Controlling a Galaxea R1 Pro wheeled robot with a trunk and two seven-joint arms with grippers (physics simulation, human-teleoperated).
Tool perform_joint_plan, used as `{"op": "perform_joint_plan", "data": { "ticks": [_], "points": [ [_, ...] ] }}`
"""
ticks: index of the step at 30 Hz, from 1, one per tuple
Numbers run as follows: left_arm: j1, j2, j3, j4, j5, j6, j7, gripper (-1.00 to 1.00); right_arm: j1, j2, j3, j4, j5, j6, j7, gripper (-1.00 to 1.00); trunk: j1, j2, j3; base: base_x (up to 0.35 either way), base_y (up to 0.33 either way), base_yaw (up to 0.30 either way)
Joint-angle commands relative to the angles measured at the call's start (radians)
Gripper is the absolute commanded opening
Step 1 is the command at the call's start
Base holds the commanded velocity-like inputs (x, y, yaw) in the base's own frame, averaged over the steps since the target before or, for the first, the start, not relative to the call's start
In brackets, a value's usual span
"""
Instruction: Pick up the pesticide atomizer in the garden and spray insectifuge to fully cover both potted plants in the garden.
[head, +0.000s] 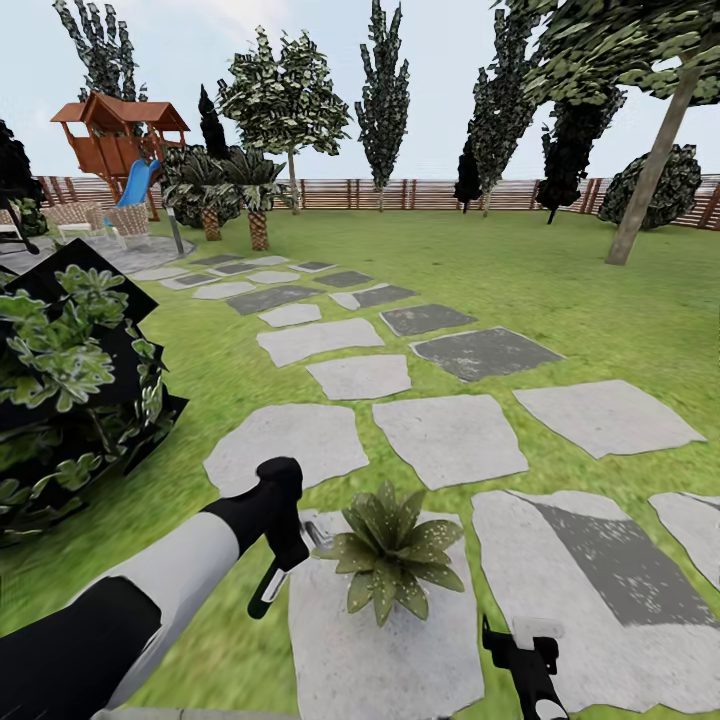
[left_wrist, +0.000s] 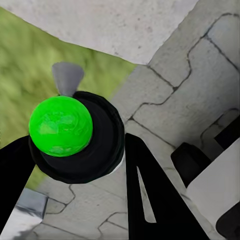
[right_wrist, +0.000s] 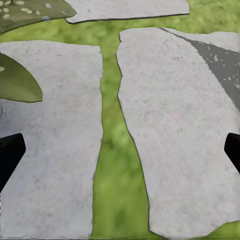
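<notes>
While the left tool (head: 292, 556) hangs just beside the potted plant (head: 392, 548), the chief risk I'd judge from here is a poor aim: the pesticide atomizer (left_wrist: 75, 132) sits clamped between the two black fingers (left_wrist: 150, 195), seen from above as a bright green rounded body in a black collar with a pale grey cone of nozzle (left_wrist: 67, 77) poking out. In the head view that nozzle end (head: 318, 533) looks close to the leaves, near enough that a small wobble might knock them, or the spray might land on one side only and leave the far leaves bare.

The plant is a low rosette of pointed, dull green leaves, already dotted with tiny whitish specks of insectifuge (head: 385, 560); whether the cover is complete I cannot tell. It stands on a pale, rough stepping stone (head: 370, 650) with irregular edges, grass showing in the gaps. The second plant is nowhere among these stones that I can make out, so losing track of it is another worry.

The right tool (head: 520, 650) hovers low over the stones, its dark fingertips (right_wrist: 10, 155) spread wide apart with nothing between them; a speckled leaf (right_wrist: 20, 80) lies near its edge of sight. A dark leafy bush (head: 70, 380) crowds the left arm's side and could snag the elbow.
</notes>
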Motion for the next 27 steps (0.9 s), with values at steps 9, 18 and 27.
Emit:
{"op": "perform_joint_plan", "data": {
  "ticks": [9,18,27],
  "points": [
    [0.0,0.005,0.001,0.017,-0.01,0.019,-0.01,-1.0,0.001,-0.001,0.01,0.005,-0.006,-0.003,-0.002,1.0,0.0,0.0,-0.001,-0.002,0.059,0.0],
    [0.006,0.003,-0.002,0.027,-0.007,0.024,-0.011,-1.0,0.002,-0.025,0.008,0.008,-0.005,-0.002,-0.002,1.0,0.0,0.0,-0.001,0.247,0.169,0.0],
    [0.027,0.0,0.005,0.117,0.003,0.028,0.101,-1.0,0.011,-0.068,0.008,0.016,-0.005,-0.002,-0.001,1.0,0.0,0.0,-0.001,0.014,0.008,0.0]
  ]
}}
